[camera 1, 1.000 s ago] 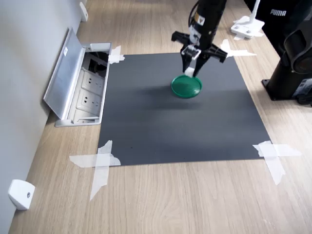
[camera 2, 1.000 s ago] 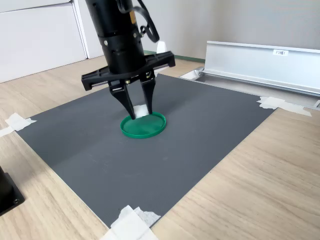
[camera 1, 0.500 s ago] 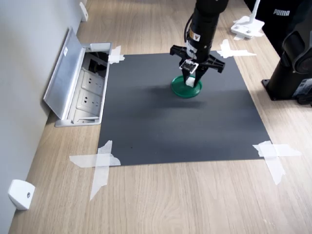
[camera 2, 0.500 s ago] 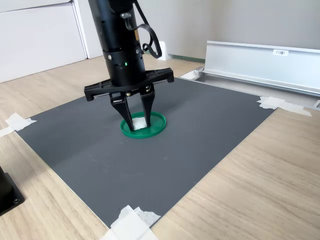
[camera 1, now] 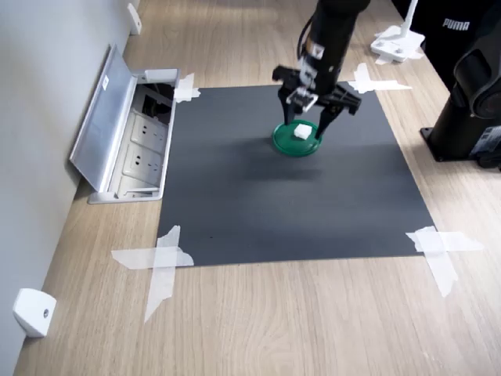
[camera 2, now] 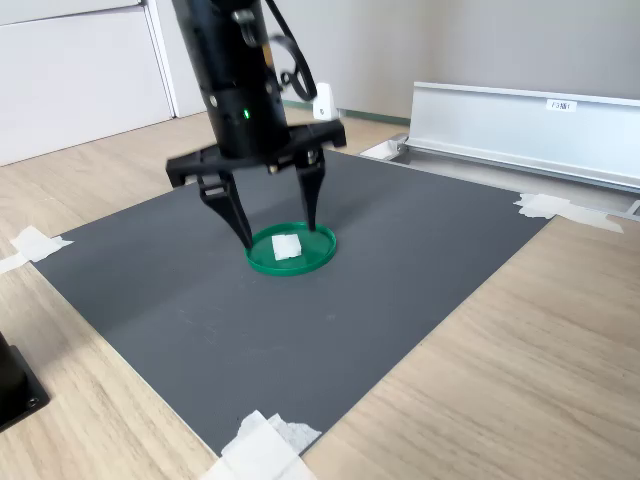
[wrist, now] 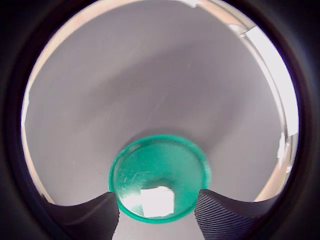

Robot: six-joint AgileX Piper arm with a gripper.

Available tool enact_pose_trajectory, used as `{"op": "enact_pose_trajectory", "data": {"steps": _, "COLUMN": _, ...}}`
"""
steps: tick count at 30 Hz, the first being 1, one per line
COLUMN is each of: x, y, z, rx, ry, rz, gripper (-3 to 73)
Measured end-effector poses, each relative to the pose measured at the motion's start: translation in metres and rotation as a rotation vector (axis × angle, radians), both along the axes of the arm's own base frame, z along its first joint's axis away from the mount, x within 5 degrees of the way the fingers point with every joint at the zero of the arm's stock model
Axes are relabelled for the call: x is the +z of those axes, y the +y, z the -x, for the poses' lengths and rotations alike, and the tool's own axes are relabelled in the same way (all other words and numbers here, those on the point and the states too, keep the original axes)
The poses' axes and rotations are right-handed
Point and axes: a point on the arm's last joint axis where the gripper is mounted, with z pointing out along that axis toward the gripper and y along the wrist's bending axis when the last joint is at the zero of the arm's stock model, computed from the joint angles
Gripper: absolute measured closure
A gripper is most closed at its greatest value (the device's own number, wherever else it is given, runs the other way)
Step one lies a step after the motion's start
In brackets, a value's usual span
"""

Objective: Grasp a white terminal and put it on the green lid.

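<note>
— Looking down, what lies between your jaws?
— Nothing held: my gripper (camera 2: 277, 216) stands wide open over the tiny white plastic terminal block (camera 2: 287, 247), resting inside the round dark-green plastic lid (camera 2: 315, 258).
— Next?
— Placing seems done; I'd lift straight clear.
</note>
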Motion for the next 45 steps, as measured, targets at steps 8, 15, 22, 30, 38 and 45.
{"op": "enact_pose_trajectory", "data": {"steps": 8, "x": 0.115, "y": 0.006, "z": 0.026, "rx": -0.202, "ry": -0.442, "rz": -0.131, "gripper": 15.7}}
{"op": "enact_pose_trajectory", "data": {"steps": 15, "x": 0.174, "y": 0.013, "z": 0.080, "rx": -0.430, "ry": -0.758, "rz": -0.378, "gripper": 58.4}}
{"op": "enact_pose_trajectory", "data": {"steps": 22, "x": 0.161, "y": 0.017, "z": 0.129, "rx": -0.588, "ry": -0.986, "rz": -0.651, "gripper": 69.7}}
{"op": "enact_pose_trajectory", "data": {"steps": 30, "x": 0.096, "y": 0.022, "z": 0.176, "rx": -0.608, "ry": -1.032, "rz": -0.709, "gripper": 70.0}}
{"op": "enact_pose_trajectory", "data": {"steps": 38, "x": 0.043, "y": 0.024, "z": 0.198, "rx": -0.602, "ry": -1.064, "rz": -0.730, "gripper": 70.0}}
{"op": "enact_pose_trajectory", "data": {"steps": 45, "x": 0.008, "y": 0.024, "z": 0.196, "rx": -0.632, "ry": -0.977, "rz": -0.706, "gripper": 70.0}}
